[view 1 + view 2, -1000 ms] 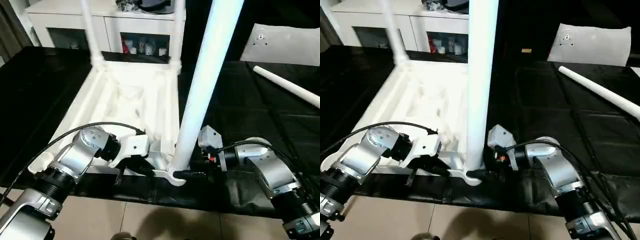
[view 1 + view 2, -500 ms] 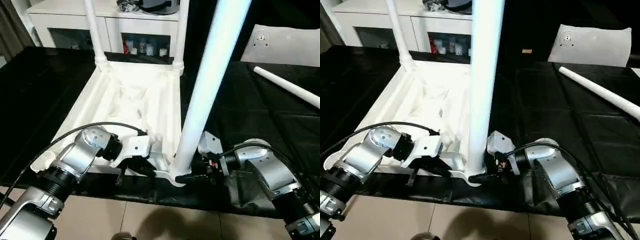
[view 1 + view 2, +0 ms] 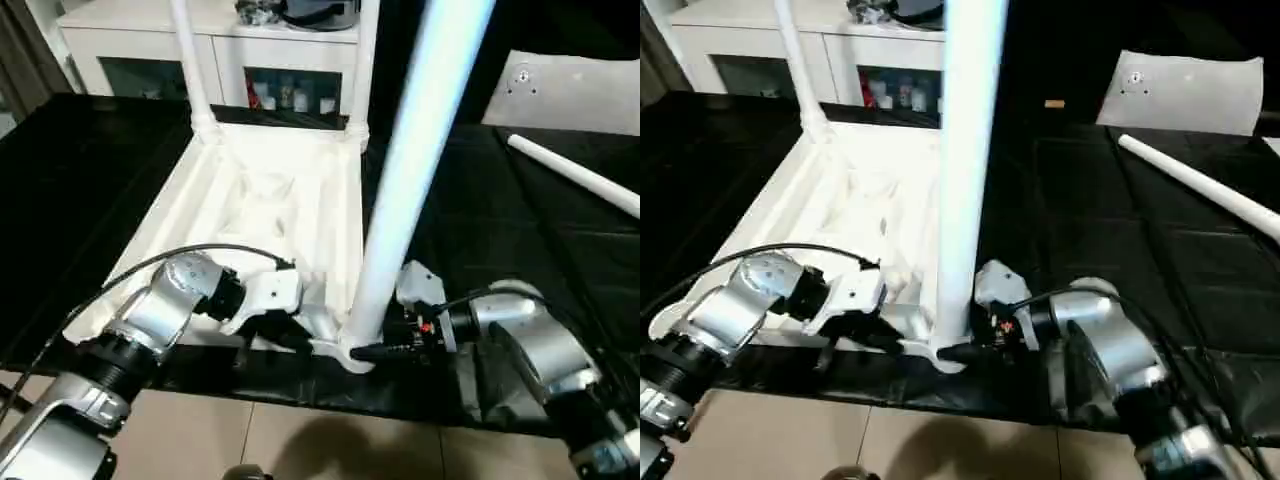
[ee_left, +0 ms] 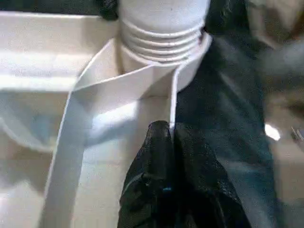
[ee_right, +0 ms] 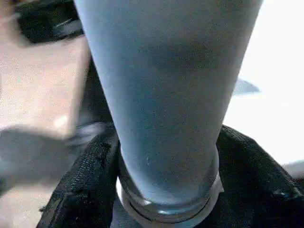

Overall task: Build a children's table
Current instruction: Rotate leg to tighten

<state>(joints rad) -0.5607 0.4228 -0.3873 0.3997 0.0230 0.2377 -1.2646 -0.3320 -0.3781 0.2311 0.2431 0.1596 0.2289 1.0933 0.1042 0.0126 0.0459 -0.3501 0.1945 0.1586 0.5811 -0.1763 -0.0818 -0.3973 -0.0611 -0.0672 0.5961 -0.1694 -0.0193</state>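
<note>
The white tabletop (image 3: 260, 200) lies upside down on the black table, ribs up. Two legs (image 3: 190, 70) (image 3: 362, 60) stand in its far corner sockets. A third leg (image 3: 410, 180) rises from the near right corner socket, its threaded end (image 4: 164, 28) seated in the socket. My right gripper (image 3: 375, 350) is shut on this leg's base, with a finger (image 5: 80, 190) pressed against each side. My left gripper (image 3: 295, 342) is shut on the tabletop's thin rim wall (image 4: 172, 109) just beside that socket. A fourth leg (image 3: 575, 175) lies loose on the table at the right.
A small white panel (image 3: 570, 90) leans at the back right. A white cabinet (image 3: 130, 50) with shelves stands behind the table. The table's near edge (image 3: 300, 385) runs just under both grippers, with tiled floor (image 3: 300, 440) below.
My right gripper's fingers have closed in on the base of the near right leg. The left gripper has kept its hold on the rim.
</note>
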